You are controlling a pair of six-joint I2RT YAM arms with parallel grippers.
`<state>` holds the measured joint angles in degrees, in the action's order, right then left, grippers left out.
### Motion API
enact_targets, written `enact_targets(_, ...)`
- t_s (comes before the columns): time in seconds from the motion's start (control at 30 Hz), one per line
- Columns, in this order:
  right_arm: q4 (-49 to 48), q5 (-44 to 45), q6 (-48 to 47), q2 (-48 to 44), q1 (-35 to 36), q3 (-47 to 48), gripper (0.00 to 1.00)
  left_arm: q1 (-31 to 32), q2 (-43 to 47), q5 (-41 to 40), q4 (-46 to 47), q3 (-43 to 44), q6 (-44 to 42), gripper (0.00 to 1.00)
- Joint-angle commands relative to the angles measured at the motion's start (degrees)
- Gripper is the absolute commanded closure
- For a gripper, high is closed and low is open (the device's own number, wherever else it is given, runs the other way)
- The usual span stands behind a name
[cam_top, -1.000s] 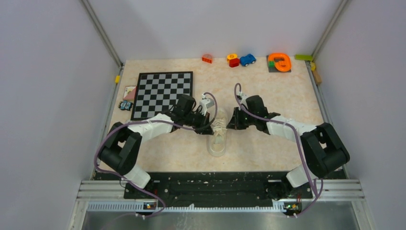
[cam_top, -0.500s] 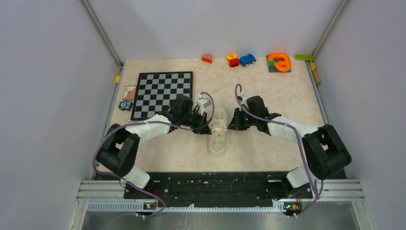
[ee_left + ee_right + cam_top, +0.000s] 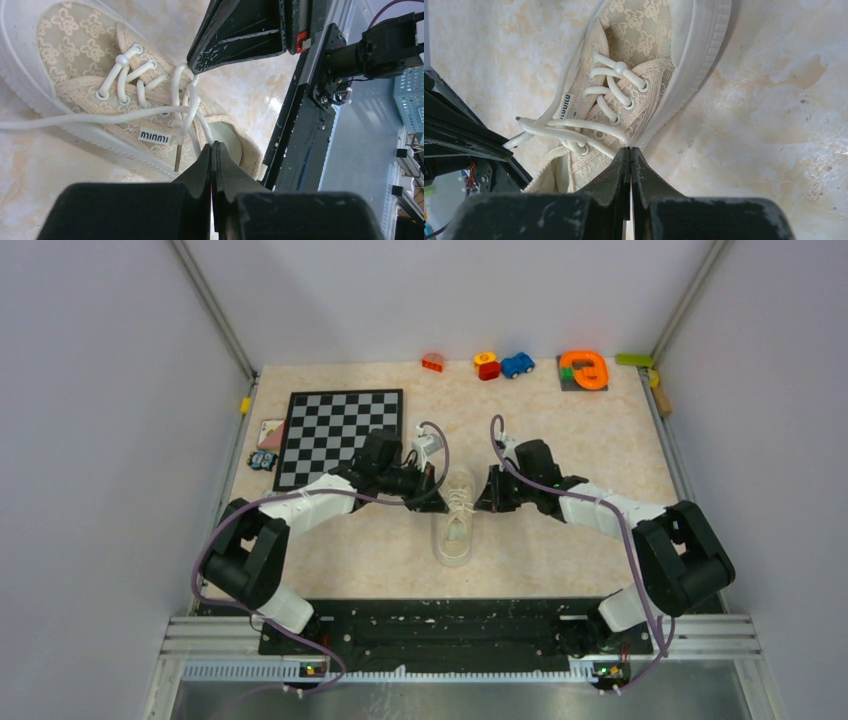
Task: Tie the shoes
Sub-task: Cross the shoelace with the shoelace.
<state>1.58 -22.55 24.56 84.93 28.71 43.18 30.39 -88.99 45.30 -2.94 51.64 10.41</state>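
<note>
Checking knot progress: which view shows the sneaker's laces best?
Left wrist view: the laces twist together plainly, one end trailing left, one aglet visible. Right wrist view shows the laces too, but the twist is harder to read. Top view shows only the small pale sneaker.

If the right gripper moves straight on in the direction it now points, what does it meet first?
Probably the shoe: the right gripper, apparently shut on the laces, points at its upper. Depth is unclear.

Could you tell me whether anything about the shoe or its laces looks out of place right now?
Yes: the sneaker is not tied. Its laces only cross loosely at the top eyelets, and one strand trails over the side onto the table.
</note>
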Motion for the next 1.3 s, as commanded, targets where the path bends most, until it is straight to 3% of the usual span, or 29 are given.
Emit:
enact_targets(0.0,-0.61,-0.49,-0.99,-2.24,0.8,2.73,1.0,-0.17,0.27,3.0,2.5,3.25,0.37,1.0)
enact_targets(0.57,-1.23,0.77,-0.89,-0.48,2.27,3.84,1.0,5.34,-5.21,-0.68,0.23,11.5,-1.51,1.0)
enact_targets(1.27,-4.72,-0.81,0.03,-0.98,2.24,2.63,1.0,5.6,-8.46,-2.24,1.96,14.61,-1.1,1.0)
